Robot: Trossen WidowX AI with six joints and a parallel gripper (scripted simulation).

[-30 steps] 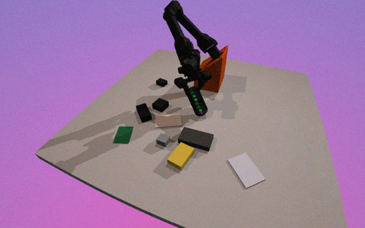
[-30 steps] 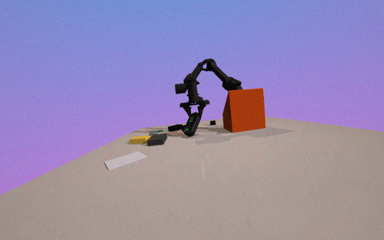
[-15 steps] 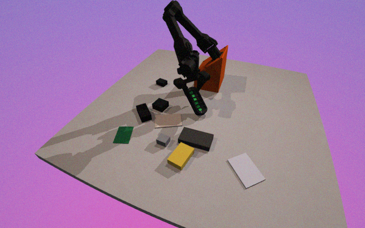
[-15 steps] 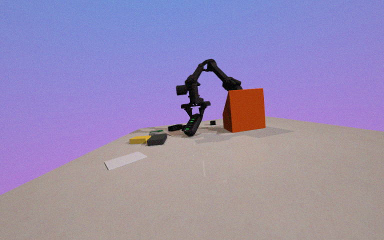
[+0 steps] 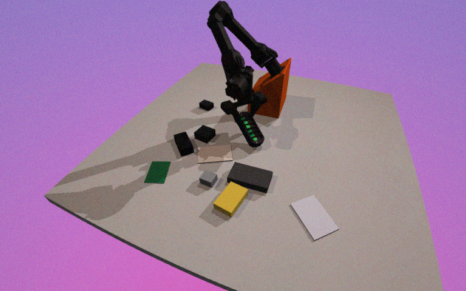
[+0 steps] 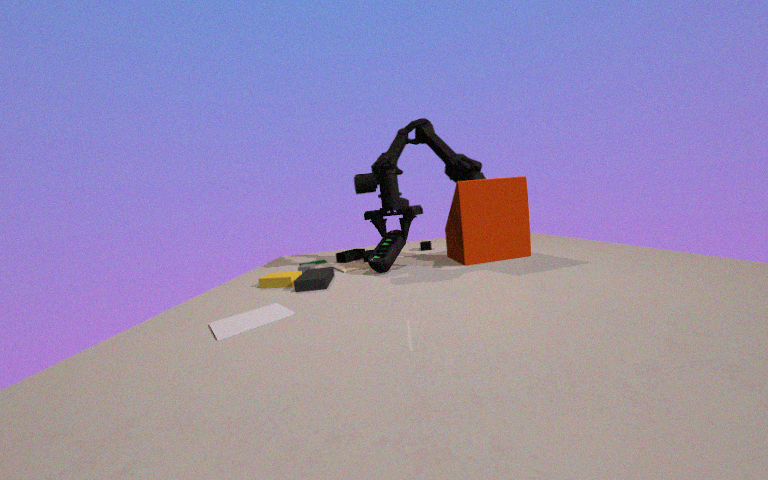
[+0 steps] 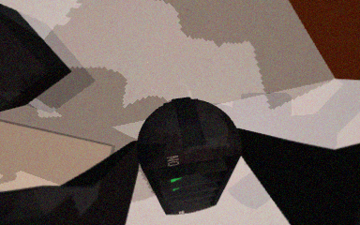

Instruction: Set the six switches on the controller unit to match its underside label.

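The dark controller unit [image 5: 256, 136] [image 6: 386, 255] [image 7: 197, 164] is tilted, its upper end between my fingers and its lower end slanting down close to the bench [image 5: 360, 154] [image 6: 481, 367]. I cannot tell if that end touches the bench. Its switch face is turned toward the top and exterior views, with a row of green switch ends along it; which ends are pressed is too small to tell. My gripper [image 5: 245, 113] [image 6: 395, 232] [image 7: 187, 140] is shut on the unit's sides. In the wrist view the rounded end faces me, with small print and two green specks. The underside label is hidden.
A dark grey box [image 5: 250, 176] [image 6: 314, 279], yellow block [image 5: 230, 199] [image 6: 278, 279] and grey cube [image 5: 208, 178] lie in front. A tan plate [image 5: 215, 154], green plate [image 5: 157, 172] and black blocks [image 5: 184, 143] [image 5: 205, 133] lie left. A white panel [image 5: 314, 217] lies front right. An orange pedestal [image 5: 275, 96] [image 6: 492, 220] stands behind.
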